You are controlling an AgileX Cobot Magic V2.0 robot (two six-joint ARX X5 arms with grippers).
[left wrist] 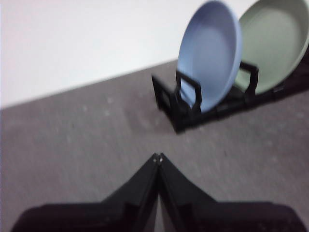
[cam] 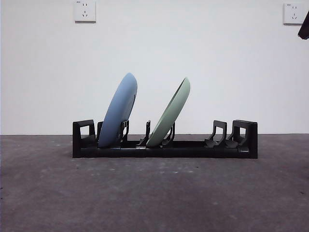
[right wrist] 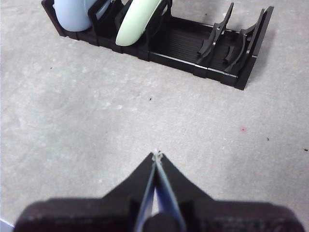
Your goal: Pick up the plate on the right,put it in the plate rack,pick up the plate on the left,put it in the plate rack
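The black plate rack (cam: 193, 147) lies across the table with two plates leaning in it. A blue plate (cam: 119, 110) stands in the left slots and a green plate (cam: 171, 113) in the middle slots. The left wrist view shows the rack (left wrist: 178, 104), the blue plate (left wrist: 212, 53) and the green plate (left wrist: 275, 43) ahead of my left gripper (left wrist: 158, 157), which is shut and empty above the table. My right gripper (right wrist: 155, 154) is also shut and empty, back from the rack (right wrist: 227, 63), blue plate (right wrist: 72, 12) and green plate (right wrist: 137, 21).
The grey table (cam: 154, 193) stretches in front of the rack. A white wall with two sockets (cam: 85, 10) stands behind. A black arm tip (cam: 304, 26) shows at the top right corner of the front view.
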